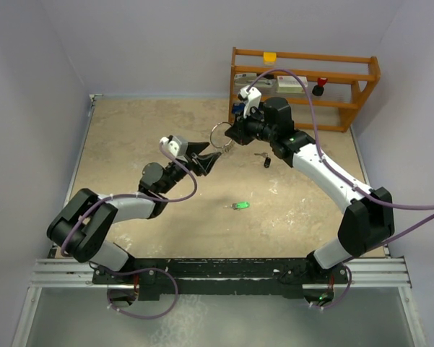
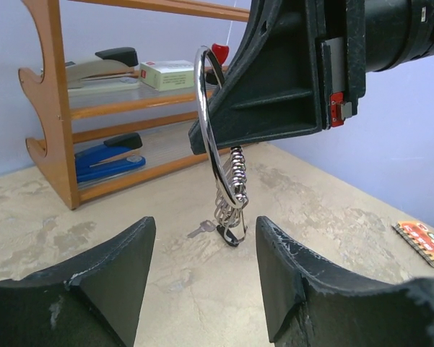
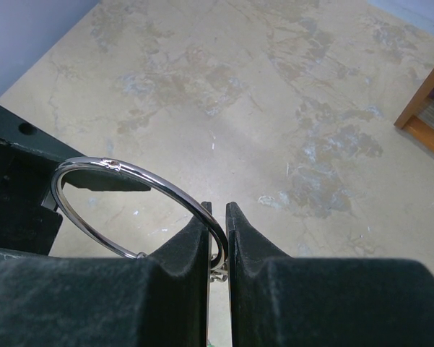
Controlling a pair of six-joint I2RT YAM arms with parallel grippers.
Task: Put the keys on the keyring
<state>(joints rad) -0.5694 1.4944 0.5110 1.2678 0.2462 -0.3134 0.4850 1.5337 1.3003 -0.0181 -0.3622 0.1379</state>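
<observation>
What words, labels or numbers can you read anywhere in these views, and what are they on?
None can be read.
White box on the wooden rack: green printed mark, too blurred.
Orange card on the table: print too small.

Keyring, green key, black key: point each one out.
keyring [image 2: 200, 101], left wrist view, left arc of the wire
green key [image 1: 239, 206], top external view, its green head
black key [image 1: 266, 163], top external view, its black head
</observation>
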